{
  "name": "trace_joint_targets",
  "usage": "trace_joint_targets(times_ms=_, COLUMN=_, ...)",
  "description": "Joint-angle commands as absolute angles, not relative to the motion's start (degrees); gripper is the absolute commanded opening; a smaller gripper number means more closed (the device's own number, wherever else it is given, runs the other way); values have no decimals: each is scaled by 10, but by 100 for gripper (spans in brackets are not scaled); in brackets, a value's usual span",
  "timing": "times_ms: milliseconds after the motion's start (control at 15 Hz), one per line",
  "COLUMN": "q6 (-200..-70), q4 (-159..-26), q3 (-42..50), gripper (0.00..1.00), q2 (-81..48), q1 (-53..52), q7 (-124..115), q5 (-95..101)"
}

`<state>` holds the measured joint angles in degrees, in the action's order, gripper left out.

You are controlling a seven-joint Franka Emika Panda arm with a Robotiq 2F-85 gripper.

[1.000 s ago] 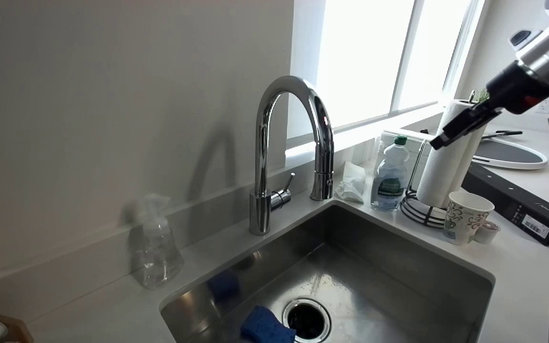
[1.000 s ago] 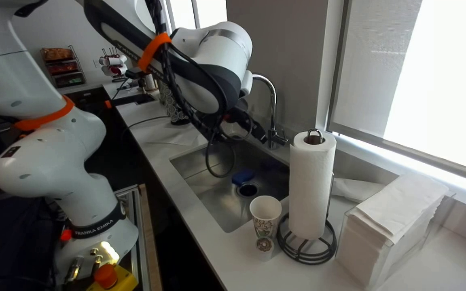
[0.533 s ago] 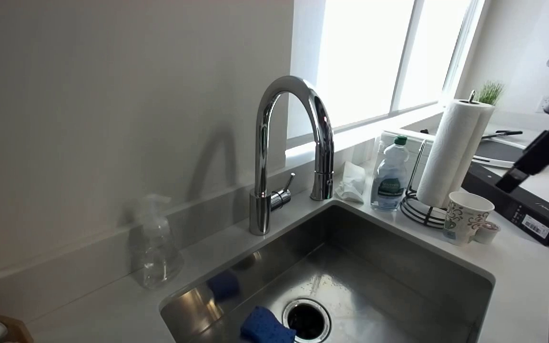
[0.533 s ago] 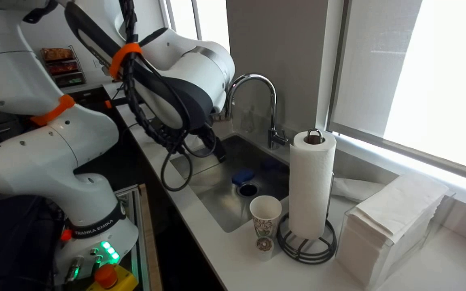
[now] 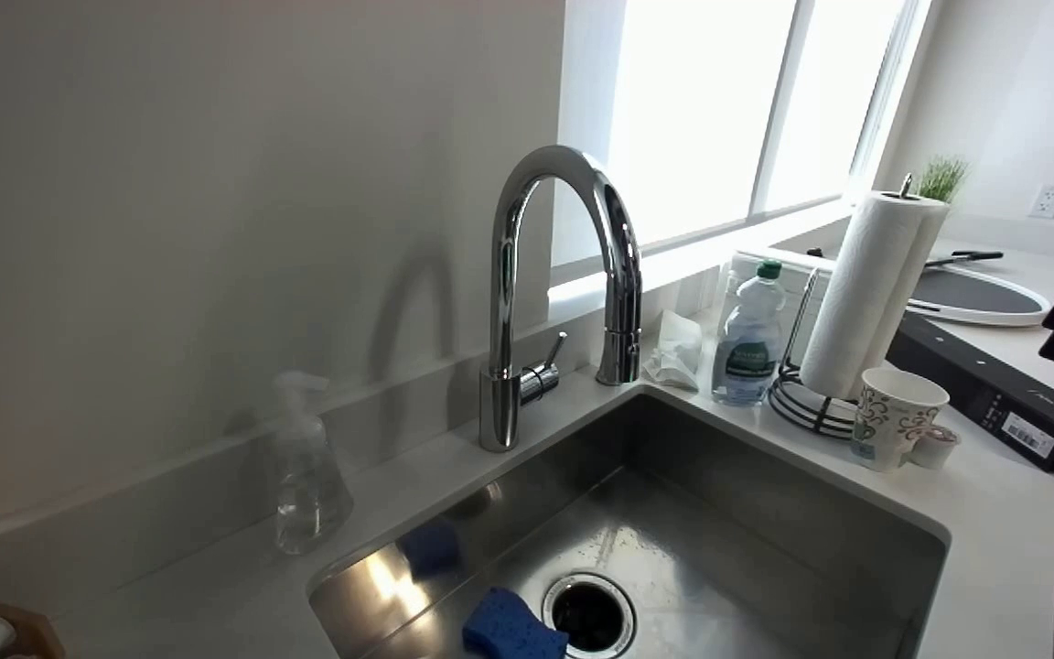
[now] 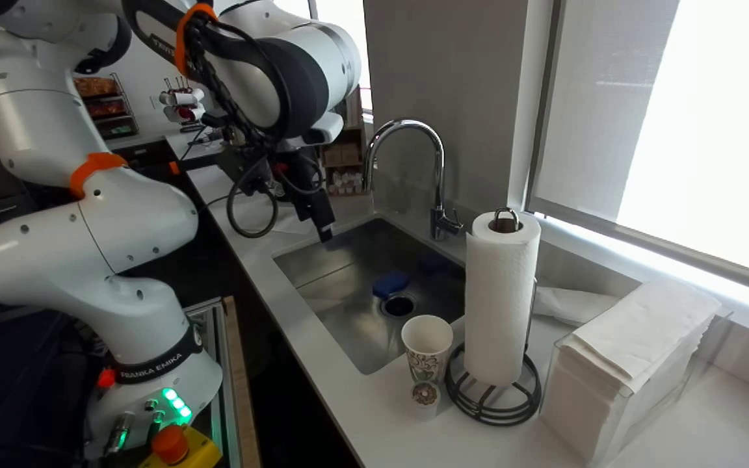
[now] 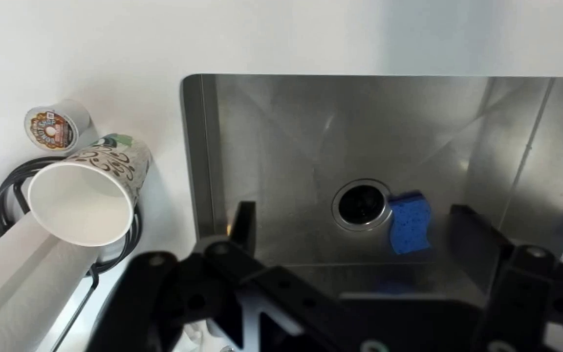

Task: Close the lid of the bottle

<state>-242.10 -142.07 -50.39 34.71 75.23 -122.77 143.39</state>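
One bottle, green lid at its top, well apart from the wide-spread tool.

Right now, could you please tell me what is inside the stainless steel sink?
A blue sponge lies beside the round metal drain, at its rim. What the sponge covers cannot be seen; the drain's inside is too dark to tell.

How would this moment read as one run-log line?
gripper: open, nothing held; bottle: upright on counter near paper towel roll; green lid: closure unclear; sink: blue sponge by drain
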Motion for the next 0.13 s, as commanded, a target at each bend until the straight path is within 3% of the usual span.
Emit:
trace_joint_targets(times_ms=0, q6=-2402, q4=-1417, q3=-483, gripper=100, q2=321, q1=713, q7=-1263, q5=1463)
trace_joint_targets(times_ms=67, q6=-2402, q4=-1417, q3=-484, gripper=100, q2=321, q1=713, q7=-1263, q5=1463)
